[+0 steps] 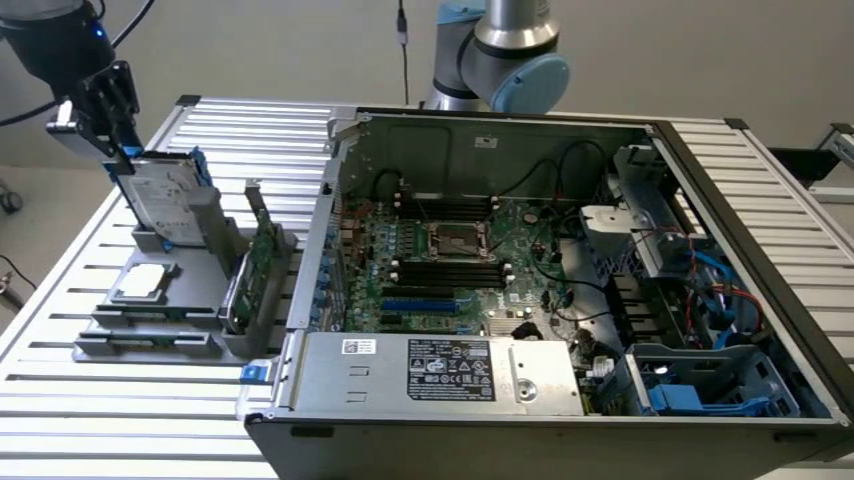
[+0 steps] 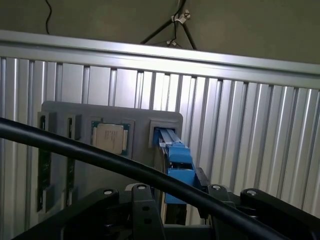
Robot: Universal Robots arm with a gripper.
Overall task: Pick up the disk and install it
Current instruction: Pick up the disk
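Gripper [image 1: 123,152] at the exterior view's left, fingers spread and straddling the top edge of the disk [image 1: 174,205] — it stands upright in a grey holder [image 1: 200,312], beside a chip [image 1: 144,282] and green card [image 1: 254,275] — open computer case [image 1: 400,385] to the right.

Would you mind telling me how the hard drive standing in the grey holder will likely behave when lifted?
The hard drive looks like a stiff metal slab, so it probably won't flex. Its blue carrier rails are smooth plastic, possibly slippery. Standing on edge in the grey holder, it may tip if nudged sideways.
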